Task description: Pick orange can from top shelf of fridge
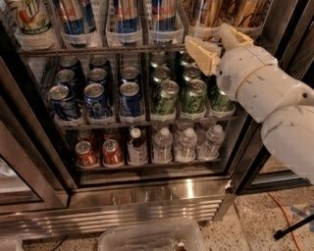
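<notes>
We see the orange can (212, 12) at the right end of the top shelf (98, 49), standing upright among other copper-brown cans in a clear-white bin. Only its lower part shows, because the picture's upper edge cuts it off. To its left on the same shelf, the bins (125, 37) hold tall blue and silver cans (126, 12), and a pale container with green lettering (30, 17) stands at the far left.

The gripper (210, 40) hangs just below the orange can, in front of the shelf's wire edge. We see its two cream jaws standing apart, one reaching left and one pointing up toward the bin; neither touches the can. The white arm (260, 90) runs from the gripper down to the right and covers part of the fridge's right side.

On the rack below stand short blue cans (98, 94) at left and green cans (167, 96) at right, the rightmost partly behind the arm. The lowest rack carries red cans (100, 152), a dark bottle (137, 145) and clear water bottles (187, 145).

The fridge (147, 197) has a ribbed steel base. On the speckled floor (260, 223) before it we see a clear plastic tub (147, 235) and an orange cable (284, 215).
</notes>
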You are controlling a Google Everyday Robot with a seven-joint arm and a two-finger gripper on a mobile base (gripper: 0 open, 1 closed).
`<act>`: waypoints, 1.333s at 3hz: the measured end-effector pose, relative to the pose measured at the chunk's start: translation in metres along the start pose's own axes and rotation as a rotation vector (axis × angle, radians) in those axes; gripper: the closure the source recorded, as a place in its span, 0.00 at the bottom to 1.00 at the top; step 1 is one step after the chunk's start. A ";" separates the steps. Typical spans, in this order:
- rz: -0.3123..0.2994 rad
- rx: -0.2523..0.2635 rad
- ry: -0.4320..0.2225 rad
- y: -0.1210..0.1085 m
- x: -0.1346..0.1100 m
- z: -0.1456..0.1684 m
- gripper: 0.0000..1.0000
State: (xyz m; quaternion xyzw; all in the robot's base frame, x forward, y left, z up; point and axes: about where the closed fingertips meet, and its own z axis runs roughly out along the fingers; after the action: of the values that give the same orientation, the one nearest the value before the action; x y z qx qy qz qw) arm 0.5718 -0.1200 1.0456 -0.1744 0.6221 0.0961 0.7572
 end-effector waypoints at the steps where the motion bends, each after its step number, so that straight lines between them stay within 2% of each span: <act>1: -0.001 -0.019 -0.011 -0.004 -0.001 0.008 0.29; 4: 0.020 -0.026 -0.031 -0.023 -0.003 0.021 0.31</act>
State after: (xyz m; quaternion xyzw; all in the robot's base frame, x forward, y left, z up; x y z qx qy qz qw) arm 0.5988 -0.1327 1.0554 -0.1766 0.6109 0.1145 0.7632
